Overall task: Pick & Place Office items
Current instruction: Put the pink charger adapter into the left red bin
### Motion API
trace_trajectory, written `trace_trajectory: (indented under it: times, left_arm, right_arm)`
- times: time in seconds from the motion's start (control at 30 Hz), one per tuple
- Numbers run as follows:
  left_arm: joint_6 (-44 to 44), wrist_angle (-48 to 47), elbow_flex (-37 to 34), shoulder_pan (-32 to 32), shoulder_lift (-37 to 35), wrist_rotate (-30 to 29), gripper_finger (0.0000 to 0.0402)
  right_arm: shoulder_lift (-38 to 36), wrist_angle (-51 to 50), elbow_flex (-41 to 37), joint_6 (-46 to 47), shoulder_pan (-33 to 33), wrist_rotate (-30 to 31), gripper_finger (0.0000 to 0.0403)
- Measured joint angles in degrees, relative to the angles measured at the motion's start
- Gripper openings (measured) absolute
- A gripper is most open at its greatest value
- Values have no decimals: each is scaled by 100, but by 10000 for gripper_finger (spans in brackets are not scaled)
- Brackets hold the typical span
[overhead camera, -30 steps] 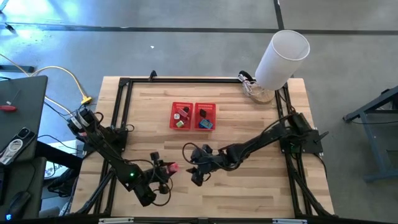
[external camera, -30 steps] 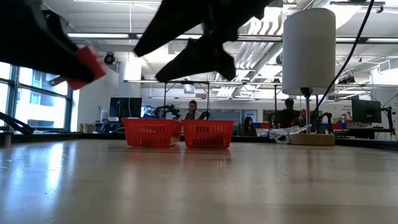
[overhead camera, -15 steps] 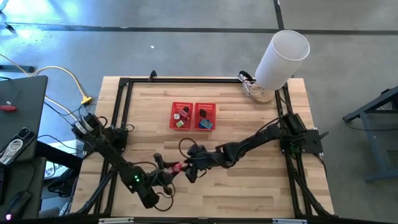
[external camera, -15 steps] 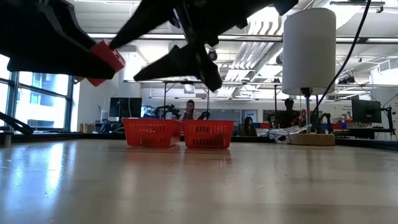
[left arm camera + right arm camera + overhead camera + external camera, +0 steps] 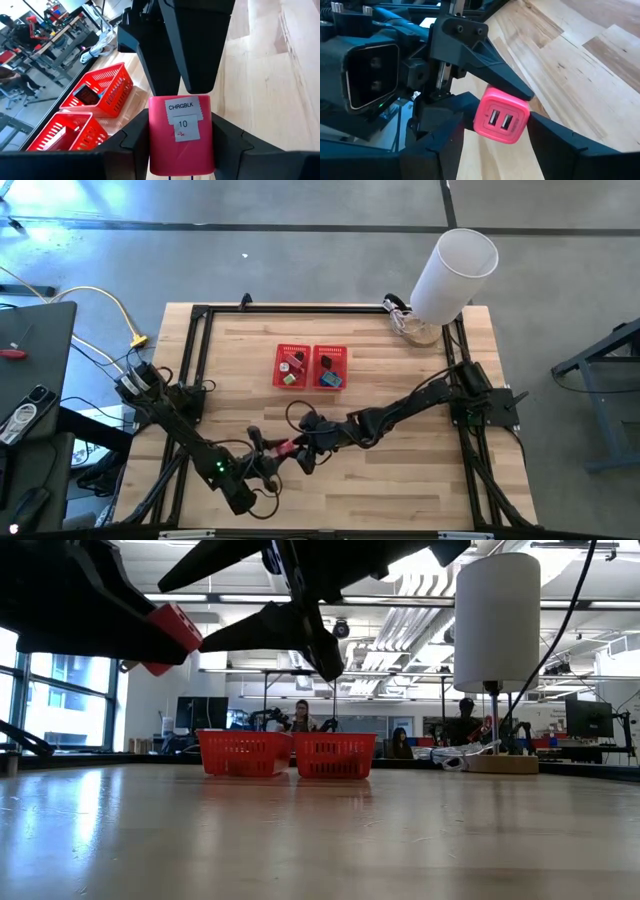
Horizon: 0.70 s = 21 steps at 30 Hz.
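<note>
A red-pink charger block (image 5: 181, 135) with a white label hangs over the table's near middle, and my left gripper (image 5: 279, 449) is shut on it. Its free end, with two sockets (image 5: 501, 120), faces my right gripper (image 5: 300, 447). That gripper is open, and its fingers stand on either side of this end. In the low view the block (image 5: 172, 632) hangs high above the tabletop. Two red mesh baskets stand farther back at the middle, with several small items in them. My left gripper pinches the block's two opposite sides (image 5: 152, 145) between its two fingers. The labelled face is turned toward the wrist camera. The fingers come nearly level from the table's near left. The block is lifted clear, its socket end sticking out past the fingertips. My right gripper's fingers (image 5: 555, 140) flank the socket end; I cannot tell whether they touch it.
A big white cylinder (image 5: 455, 275) stands at the far right corner, beside coiled cable. A black frame (image 5: 300, 308) runs along the table's edges. Bare wood lies in front of the baskets and at the near right.
The two grippers have drawn together over the near middle. My left gripper has carried the block a little toward the right and rolled it. My right gripper has gone left and rolled, and its open fingers now stand on either side of the block's free end.
</note>
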Motion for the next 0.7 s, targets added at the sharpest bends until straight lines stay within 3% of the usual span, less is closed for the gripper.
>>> trace_trajectory:
  times: [0.5,0.7]
  left_arm:
    - [36,254,0,340,26,-8,141]
    - [491,592,-4,339,28,2,141]
  right_arm:
    - [0,-133,0,-366,-122,181,204]
    - [0,-108,0,-640,-118,110,204]
